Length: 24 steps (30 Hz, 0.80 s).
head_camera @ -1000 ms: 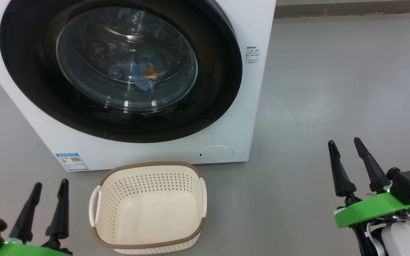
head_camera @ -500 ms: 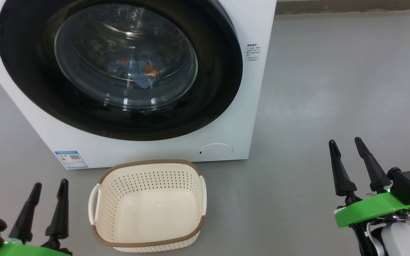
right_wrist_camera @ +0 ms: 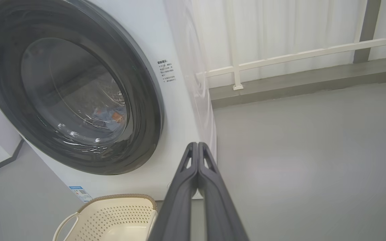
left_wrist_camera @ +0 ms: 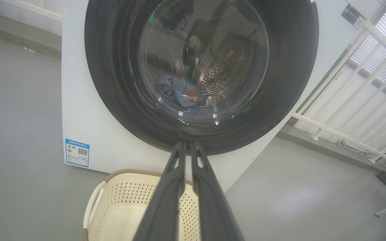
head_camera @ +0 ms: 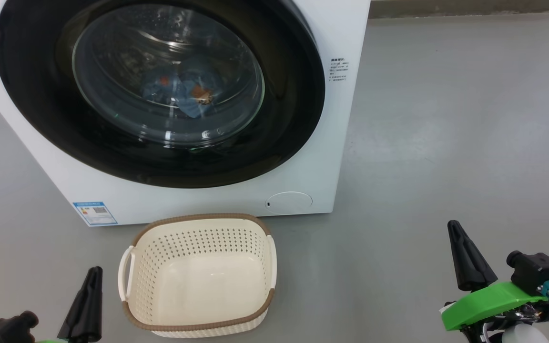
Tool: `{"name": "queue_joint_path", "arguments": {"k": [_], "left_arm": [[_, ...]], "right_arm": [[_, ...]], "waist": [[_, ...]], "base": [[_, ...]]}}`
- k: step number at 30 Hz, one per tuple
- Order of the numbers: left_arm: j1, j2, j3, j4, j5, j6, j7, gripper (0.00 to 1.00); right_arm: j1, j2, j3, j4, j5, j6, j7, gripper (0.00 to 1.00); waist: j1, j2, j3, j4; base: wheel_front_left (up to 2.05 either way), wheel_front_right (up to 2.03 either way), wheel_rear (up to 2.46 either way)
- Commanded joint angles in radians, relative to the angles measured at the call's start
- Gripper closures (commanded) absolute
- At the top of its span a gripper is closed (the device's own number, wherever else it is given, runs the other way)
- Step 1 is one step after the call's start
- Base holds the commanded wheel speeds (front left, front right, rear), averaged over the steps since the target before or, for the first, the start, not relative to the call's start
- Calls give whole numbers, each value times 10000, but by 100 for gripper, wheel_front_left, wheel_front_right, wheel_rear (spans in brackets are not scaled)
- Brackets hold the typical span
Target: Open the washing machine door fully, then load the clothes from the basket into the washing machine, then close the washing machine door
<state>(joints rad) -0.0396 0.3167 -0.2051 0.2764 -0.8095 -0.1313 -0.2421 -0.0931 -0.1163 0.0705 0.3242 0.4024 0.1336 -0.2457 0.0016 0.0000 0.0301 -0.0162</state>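
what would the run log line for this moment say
door: shut | clothes: in drum | basket: empty | left hand: shut, holding nothing | right hand: shut, holding nothing

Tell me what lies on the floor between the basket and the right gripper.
The stretch is bare: in the head view, plain grey floor runs from the basket across to the right gripper, with nothing lying on it.

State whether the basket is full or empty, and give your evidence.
Empty: the basket shows its bare cream floor; the clothes sit behind the washing machine door.
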Motion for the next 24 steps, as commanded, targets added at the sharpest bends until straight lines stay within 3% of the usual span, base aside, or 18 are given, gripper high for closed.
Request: {"name": "queue_joint_path", "arguments": {"k": [1,5,24], "left_arm": [[-230,126,213,-181,-219,0,74,100],[-247,40,302,-176,-489,0,183,100],[-325,-361,725,-192,-1702,1,688,100]], "right_arm": [[-284,-69,-81,-277,376,-2,99,100],[-281,-45,-139,-286,770,-3,215,100],[-271,63,-408,-359,2553,-7,748,100]], "waist": [[8,0,-17,3],[-13,0,-10,8],[-15,0,-46,33]], "base": [[0,0,0],[0,0,0],[0,0,0]]}}
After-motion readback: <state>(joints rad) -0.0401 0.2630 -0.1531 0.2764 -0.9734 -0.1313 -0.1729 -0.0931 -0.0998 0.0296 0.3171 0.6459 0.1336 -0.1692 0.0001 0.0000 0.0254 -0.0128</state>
